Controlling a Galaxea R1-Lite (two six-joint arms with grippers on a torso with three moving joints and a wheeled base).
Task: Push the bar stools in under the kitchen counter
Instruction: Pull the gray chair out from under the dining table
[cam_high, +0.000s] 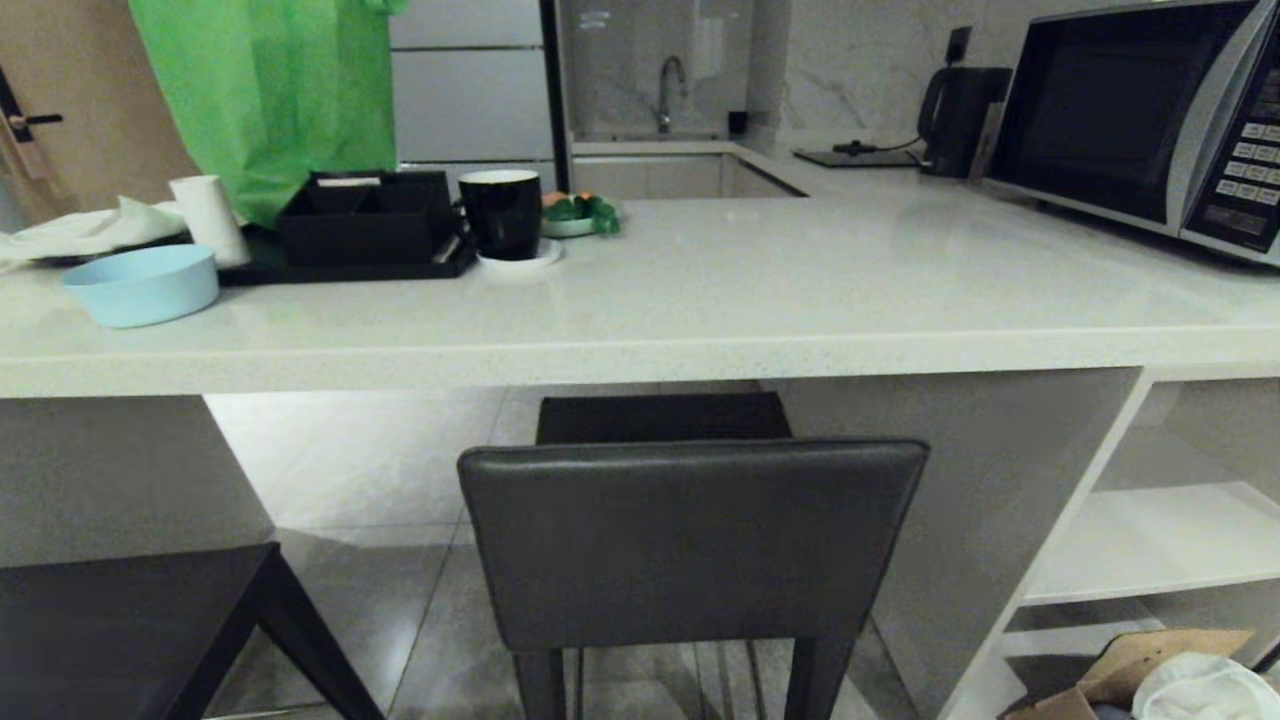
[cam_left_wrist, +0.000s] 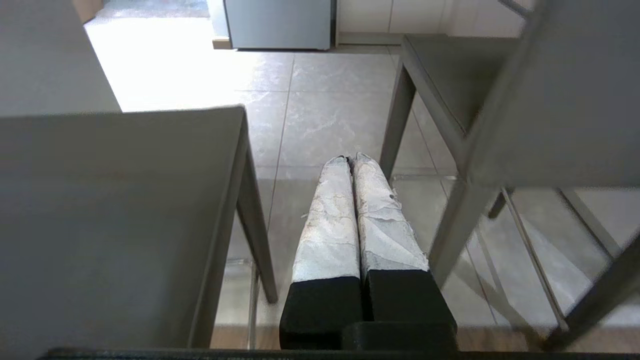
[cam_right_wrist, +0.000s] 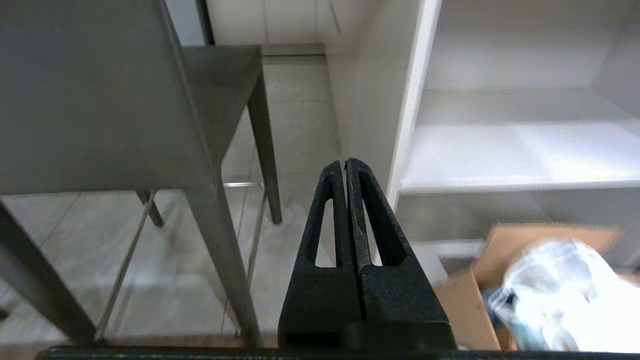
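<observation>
Two bar stools are standing at the kitchen table (cam_high: 640, 350): the nearer stool (cam_high: 690, 540) is sitting with its seat partly beneath the slab's front edge, backrest outside it, while the second stool (cam_high: 120, 620) is waiting clear of that edge, open tiled floor (cam_high: 350, 470) lying under the slab. The left pincer (cam_left_wrist: 351, 160) (clenched, empty) is hanging between the stools; the right pincer (cam_right_wrist: 346, 162), likewise clenched, is hanging between the nearer stool and the table's white shelving (cam_right_wrist: 520, 150).

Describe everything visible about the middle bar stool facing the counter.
The bar stool has a dark grey, leather-looking rectangular backrest, a matching flat seat, slim dark legs and thin metal footrest bars. It stands upright on the tiled floor, its seat front just under the counter edge, backrest outside. Neither gripper touches it.
</observation>
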